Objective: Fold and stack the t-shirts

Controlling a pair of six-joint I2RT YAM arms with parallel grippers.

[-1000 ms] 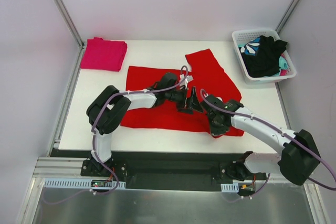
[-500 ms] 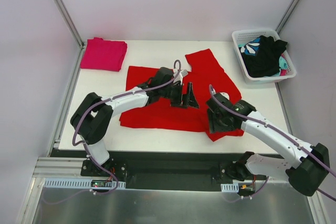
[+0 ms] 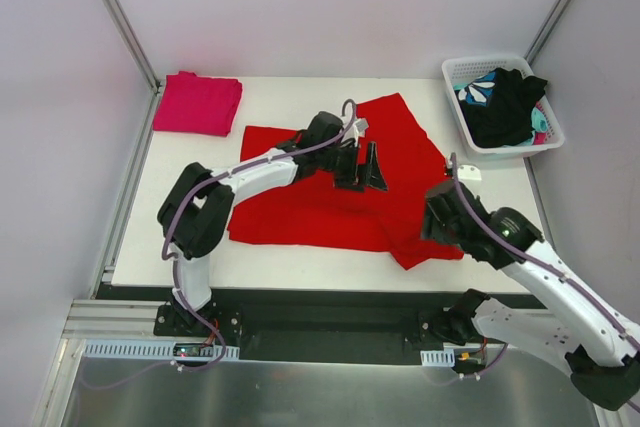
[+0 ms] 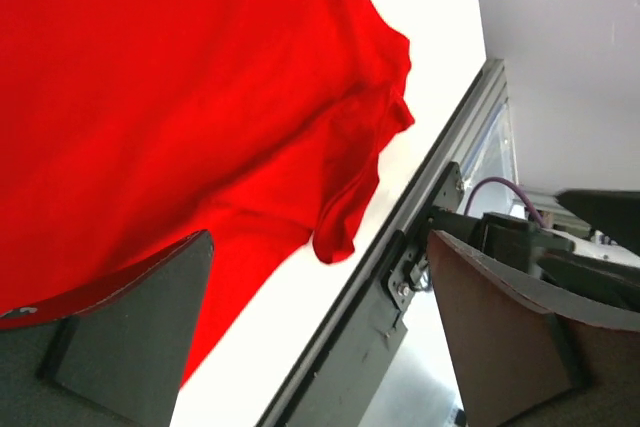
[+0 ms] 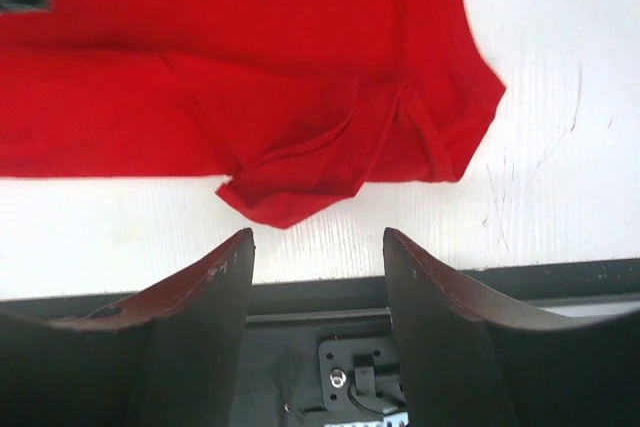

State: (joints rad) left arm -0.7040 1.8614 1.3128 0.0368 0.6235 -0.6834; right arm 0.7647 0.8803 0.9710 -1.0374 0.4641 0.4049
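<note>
— Since you can't see from over there: closest to us, on the right, the right gripper (image 5: 318, 235) hangs over the table's (image 3: 300, 262) near side, fingers partly open, nothing in them.
— And the shirt?
— The red t-shirt (image 3: 310, 209) lies flat mid-table, its long axis running left to right. Its near-right corner (image 5: 290, 192) is bunched up just to the near left of that gripper, and a broad flap angles toward the far right. Which end is the neck, I can't tell.
— The other arm?
— The left gripper (image 3: 372, 169) is over the shirt's middle, fingers wide, holding nothing.
— Further back?
— A folded pink t-shirt (image 3: 197, 103) in the far-left corner. Far right, a white basket (image 3: 480, 60) with a black garment (image 3: 508, 112) and teal-and-white cloth (image 3: 473, 92).
</note>
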